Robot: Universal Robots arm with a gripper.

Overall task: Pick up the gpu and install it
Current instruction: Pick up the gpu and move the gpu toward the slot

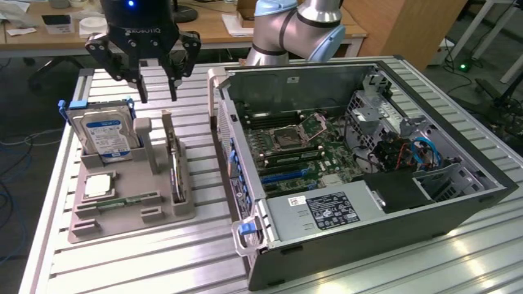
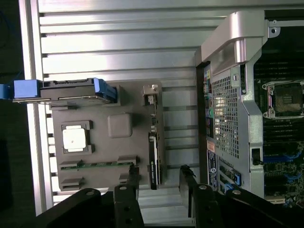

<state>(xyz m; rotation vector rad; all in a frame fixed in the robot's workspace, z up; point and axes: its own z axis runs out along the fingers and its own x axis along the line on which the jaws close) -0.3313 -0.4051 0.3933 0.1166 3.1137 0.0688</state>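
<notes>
- GPU (image 1: 174, 173), a thin flat dark expansion card with a silvery metal bracket at one end, stands on its long edge in a narrow slot of the grey moulded fixture tray (image 1: 131, 215). It's on the tray side nearest the computer case, not yet picked.
- My read on handling: it's light and stiff, but fragile. There are exposed components on the faces and a contact edge down in the slot.
- Best hold looks like a pinch across the two flat faces at the upper edge, near mid-length so it doesn't swing. I'd stay off the bracket end and the contact edge.
- The faces are probably smooth, so the pads need to land square. The slot is tight, so any tilt could bind the card.
- My black two-finger gripper (image 1: 158, 95) has its jaws spread wide and holds nothing. It hangs above the far end of the tray, clear of the card.
- In the wrist view the card's dark end lines up with the gap between my fingers (image 2: 134, 179).
- Same tray: a boxy silver hard drive with a blue-white label (image 1: 105, 136) stands upright in a blue carrier, apart from the card.
- A square silver processor chip (image 1: 98, 185) lies flat, and a narrow green memory stick (image 1: 127, 201) lies just beside it.
- A grey open-sided computer case (image 1: 457, 202) sits just beside the tray, on the exterior view's right.
- Its green motherboard with blue slots (image 1: 286, 174) is exposed.
- Everything sits on a ribbed aluminium table (image 1: 147, 263).
</notes>
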